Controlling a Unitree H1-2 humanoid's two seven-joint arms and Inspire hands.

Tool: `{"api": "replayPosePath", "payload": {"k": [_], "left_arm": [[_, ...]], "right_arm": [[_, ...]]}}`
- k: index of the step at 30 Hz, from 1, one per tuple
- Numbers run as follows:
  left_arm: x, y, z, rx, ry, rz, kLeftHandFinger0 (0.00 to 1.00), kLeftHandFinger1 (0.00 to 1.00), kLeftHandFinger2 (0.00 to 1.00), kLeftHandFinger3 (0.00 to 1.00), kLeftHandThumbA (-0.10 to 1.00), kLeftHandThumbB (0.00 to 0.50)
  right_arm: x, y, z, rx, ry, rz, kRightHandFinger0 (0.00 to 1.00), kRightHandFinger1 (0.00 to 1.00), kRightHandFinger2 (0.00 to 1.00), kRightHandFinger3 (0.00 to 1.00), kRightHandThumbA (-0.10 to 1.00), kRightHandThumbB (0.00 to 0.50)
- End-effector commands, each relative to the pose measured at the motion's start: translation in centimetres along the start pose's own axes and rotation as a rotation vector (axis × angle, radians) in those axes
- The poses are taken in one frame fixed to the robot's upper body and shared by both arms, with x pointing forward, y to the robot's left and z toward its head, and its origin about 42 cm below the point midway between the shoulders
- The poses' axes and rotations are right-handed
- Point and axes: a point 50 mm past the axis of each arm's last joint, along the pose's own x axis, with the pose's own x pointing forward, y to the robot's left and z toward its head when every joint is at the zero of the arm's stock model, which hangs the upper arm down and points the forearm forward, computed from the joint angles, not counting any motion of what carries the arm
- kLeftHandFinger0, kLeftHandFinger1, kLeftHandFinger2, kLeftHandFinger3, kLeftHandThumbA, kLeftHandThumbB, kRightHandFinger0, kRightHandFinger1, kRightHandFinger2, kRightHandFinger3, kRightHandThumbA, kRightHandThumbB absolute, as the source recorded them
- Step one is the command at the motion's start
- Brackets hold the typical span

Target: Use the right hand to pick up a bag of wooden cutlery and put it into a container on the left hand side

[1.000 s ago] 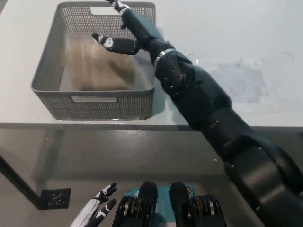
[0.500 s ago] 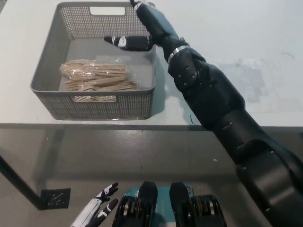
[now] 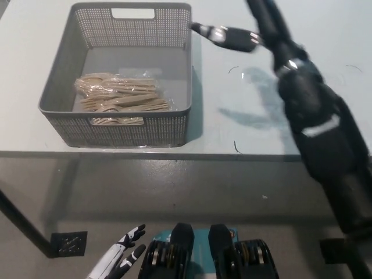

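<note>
Inside the grey basket (image 3: 131, 131) at the left of the counter (image 3: 261, 104), head view, the bag of wooden cutlery (image 3: 119, 99) lies at rest on the floor of the basket. One second ago it was a blur beneath the black hand; half a second ago it had already settled, and its position is unchanged since. What has changed is the right hand (image 3: 232, 36): it has left the basket and now hangs over the bare counter just beyond the basket's far right corner, motion-blurred, with the right arm (image 3: 314, 116) swung out to the right. Its fingers (image 3: 224, 35) hold nothing; one reaches sideways toward the basket rim, well off from the rest, which run out of the top of the picture, so the hand reads as open. Judgement: the release is made and the bag is delivered, so only the retreat of the arm appears to remain. The bag itself is a clear wrapper packed with pale wooden utensils lying lengthwise from left to right. It lies flat against the near wall, left of centre, part of it showing through the handle slot in that wall. The far half of the basket floor is bare. The white left hand (image 3: 119, 256) rests low at the picture's lower left, below the counter edge, fingers apart and empty.
</note>
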Motion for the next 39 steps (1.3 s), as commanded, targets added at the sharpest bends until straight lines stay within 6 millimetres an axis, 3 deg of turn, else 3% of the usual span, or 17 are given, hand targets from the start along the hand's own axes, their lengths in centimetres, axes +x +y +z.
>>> {"api": "replayPosePath", "payload": {"k": [1, 5, 8, 12, 15, 18, 19, 20, 21, 23, 30, 31, 33, 37, 39], "left_arm": [[0.4, 2.2, 1.0, 0.052, -0.077, 0.026, 1.0, 1.0, 1.0, 1.0, 1.0, 0.43], [0.4, 2.0, 1.2, 0.045, -0.081, 0.02, 1.0, 1.0, 1.0, 1.0, 1.0, 0.428], [0.3, 2.0, 1.1, 0.04, -0.078, 0.017, 1.0, 1.0, 1.0, 1.0, 1.0, 0.429], [0.3, 2.0, 1.1, 0.037, -0.078, 0.033, 1.0, 1.0, 1.0, 1.0, 1.0, 0.422], [0.7, 2.3, 1.2, 0.02, -0.083, 0.055, 1.0, 1.0, 1.0, 1.0, 1.0, 0.411], [0.6, 2.3, 1.1, -0.007, -0.075, 0.062, 1.0, 1.0, 1.0, 1.0, 1.0, 0.424], [0.4, 2.3, 0.9, -0.023, -0.07, 0.071, 1.0, 1.0, 1.0, 1.0, 1.0, 0.421], [0.2, 2.2, 0.8, -0.03, -0.067, 0.077, 1.0, 1.0, 1.0, 1.0, 1.0, 0.421], [0.1, 2.2, 0.8, -0.032, -0.065, 0.079, 1.0, 1.0, 1.0, 1.0, 1.0, 0.416], [-0.1, 2.5, 0.6, -0.061, -0.06, 0.086, 1.0, 1.0, 1.0, 1.0, 1.0, 0.403], [0.5, 2.4, 0.6, -0.073, -0.06, 0.091, 1.0, 1.0, 1.0, 1.0, 1.0, 0.412], [0.6, 2.4, 0.6, -0.077, -0.057, 0.094, 1.0, 1.0, 1.0, 1.0, 1.0, 0.411], [0.4, 2.4, 0.4, -0.087, -0.052, 0.101, 1.0, 1.0, 1.0, 1.0, 1.0, 0.41], [0.6, 3.0, 0.5, -0.092, -0.057, 0.116, 1.0, 1.0, 1.0, 1.0, 1.0, 0.387], [0.7, 3.0, 0.5, -0.094, -0.056, 0.121, 1.0, 1.0, 1.0, 1.0, 1.0, 0.393]], "right_arm": [[-3.8, -8.1, 2.8, 0.122, -0.092, -0.174, 1.0, 1.0, 1.0, 1.0, 0.86, 0.343], [-8.4, -8.2, 2.1, 0.18, -0.096, -0.196, 1.0, 1.0, 1.0, 1.0, 0.85, 0.368], [-12.6, -7.5, 1.5, 0.188, -0.112, -0.185, 1.0, 1.0, 1.0, 1.0, 0.81, 0.335], [-17.1, -6.1, 1.0, 0.248, -0.087, -0.177, 1.0, 1.0, 1.0, 1.0, 0.86, 0.357], [-20.5, -4.0, 0.3, 0.331, -0.038, -0.179, 1.0, 1.0, 1.0, 1.0, 1.0, 0.368], [-24.1, -1.7, -0.9, 0.398, 0.044, -0.177, 1.0, 1.0, 1.0, 1.0, 1.0, 0.324], [-26.5, -0.2, -1.8, 0.456, 0.133, -0.195, 1.0, 1.0, 1.0, 1.0, 1.0, 0.31], [-27.6, 0.6, -2.2, 0.483, 0.171, -0.2, 1.0, 1.0, 1.0, 1.0, 1.0, 0.307], [-27.6, 0.7, -2.2, 0.485, 0.169, -0.198, 1.0, 1.0, 1.0, 1.0, 1.0, 0.229], [-31.7, 3.9, -4.1, 0.577, 0.293, -0.176, 1.0, 1.0, 1.0, 1.0, 1.0, 0.269], [-37.3, 8.5, -5.8, 0.679, 0.434, -0.105, 1.0, 1.0, 1.0, 1.0, 1.0, 0.3], [-37.8, 8.8, -6.0, 0.686, 0.45, -0.106, 1.0, 1.0, 1.0, 1.0, 1.0, 0.288], [-38.7, 9.4, -6.2, 0.703, 0.503, -0.11, 1.0, 1.0, 1.0, 1.0, 1.0, 0.315], [-39.2, 9.6, -7.0, 0.693, 0.519, -0.098, 1.0, 1.0, 1.0, 1.0, 1.0, 0.297], [-39.2, 9.6, -7.3, 0.692, 0.529, -0.096, 1.0, 1.0, 1.0, 1.0, 1.0, 0.31]]}}
